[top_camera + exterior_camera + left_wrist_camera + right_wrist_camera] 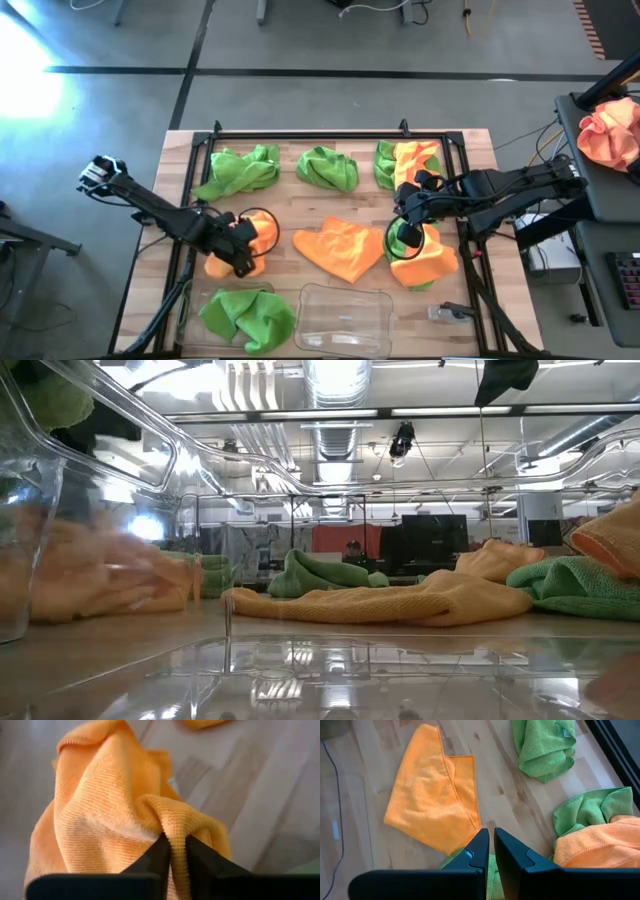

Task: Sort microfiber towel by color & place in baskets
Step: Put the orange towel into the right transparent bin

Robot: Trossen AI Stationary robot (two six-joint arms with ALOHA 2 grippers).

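the left gripper (pixel 243 243) is down at the near left of the table (pixel 290 262), its fingers (pixel 156 858) pinched nearly together on a raised fold of an orange towel (pixel 110 815) that bunches up around them. in the high view that crumpled orange towel (pixel 262 238) lies just beyond the left basket (pixel 196 308), which holds a green towel (pixel 245 315). the right basket (pixel 345 318) sits beside it at the near edge with nothing visible inside.

the right gripper (pixel 405 232) is over the right side of the table, its fingers (pixel 481 851) drawn close with only a thin gap; a bit of green cloth (pixel 492 875) shows right under the tips, but i cannot tell whether it is gripped. it hangs over a mixed orange and green pile (pixel 428 258).

a flat orange towel (pixel 342 248) lies spread in the middle of the table, between the two grippers. along the far side sit a green towel on the left (pixel 240 170), another green towel in the middle (pixel 327 167), and a green and orange heap on the right (pixel 405 160).
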